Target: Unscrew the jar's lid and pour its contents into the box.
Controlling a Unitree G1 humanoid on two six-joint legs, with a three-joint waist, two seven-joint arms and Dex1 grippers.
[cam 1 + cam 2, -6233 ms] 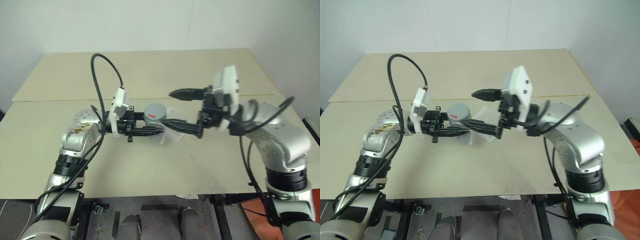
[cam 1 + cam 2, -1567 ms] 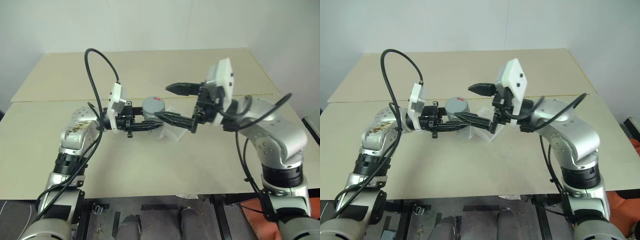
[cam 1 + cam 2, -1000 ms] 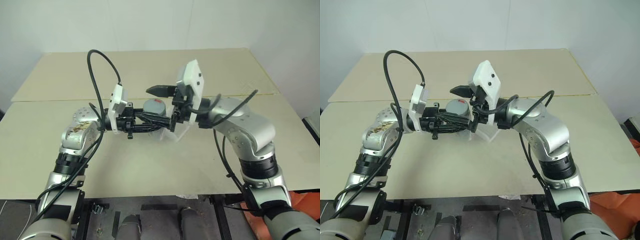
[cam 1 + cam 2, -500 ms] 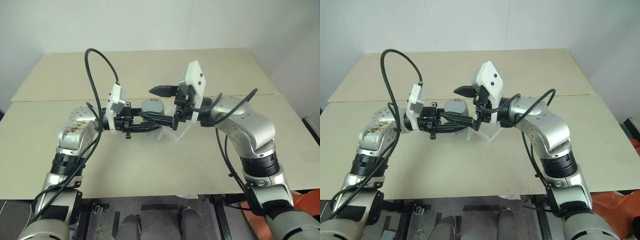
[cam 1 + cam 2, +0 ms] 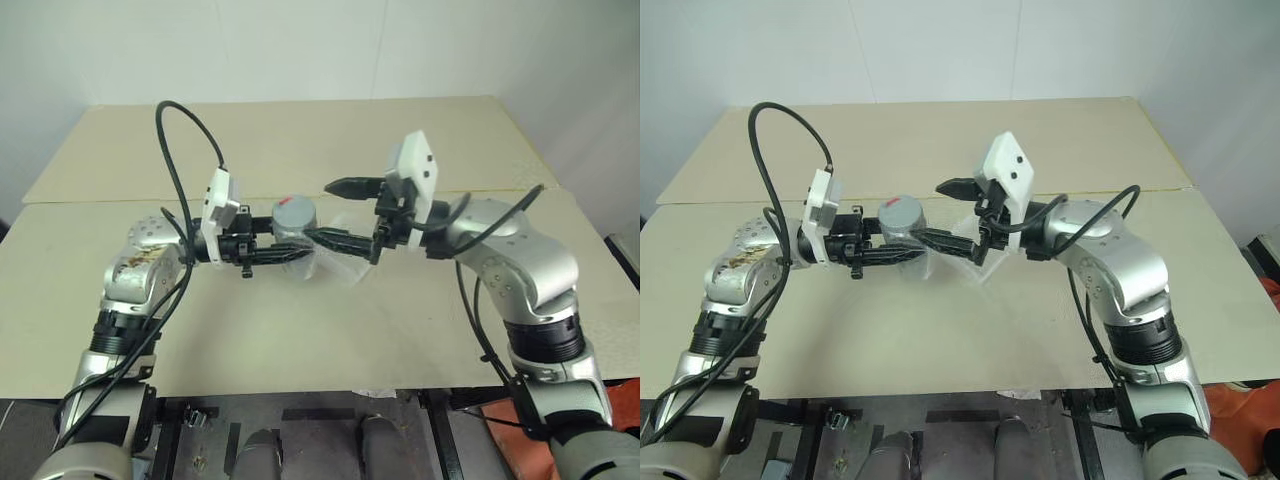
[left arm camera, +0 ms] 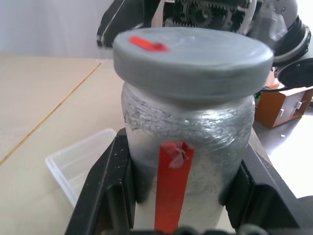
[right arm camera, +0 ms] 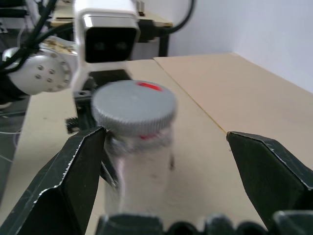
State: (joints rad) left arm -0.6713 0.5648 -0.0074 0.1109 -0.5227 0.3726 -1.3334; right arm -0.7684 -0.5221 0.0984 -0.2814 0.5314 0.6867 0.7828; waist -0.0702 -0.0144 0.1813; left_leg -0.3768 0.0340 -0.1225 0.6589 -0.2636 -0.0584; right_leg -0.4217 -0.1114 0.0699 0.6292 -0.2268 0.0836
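The jar (image 6: pixel 188 142), clear with a frosted look and a red strip down its side, stands upright above the table with my left gripper (image 5: pixel 298 248) shut on its body. The grey lid (image 5: pixel 294 212) with a small red mark sits on top of it. My right gripper (image 5: pixel 318 211) is open and level, just right of the lid, one finger (image 7: pixel 73 171) close beside the lid and the other well off it, touching nothing. The clear box (image 5: pixel 342 268) lies on the table below the right gripper. The contents cannot be made out.
The beige table (image 5: pixel 300 340) runs wide in front of and behind the arms, with a seam across its middle (image 5: pixel 100 200). A black cable (image 5: pixel 180 140) loops up from my left wrist. An orange-brown object (image 6: pixel 281 105) sits off the table's right side.
My right gripper, still open, has drawn back to the right, away from the lid it was straddling. The jar stays in the left gripper with the lid on.
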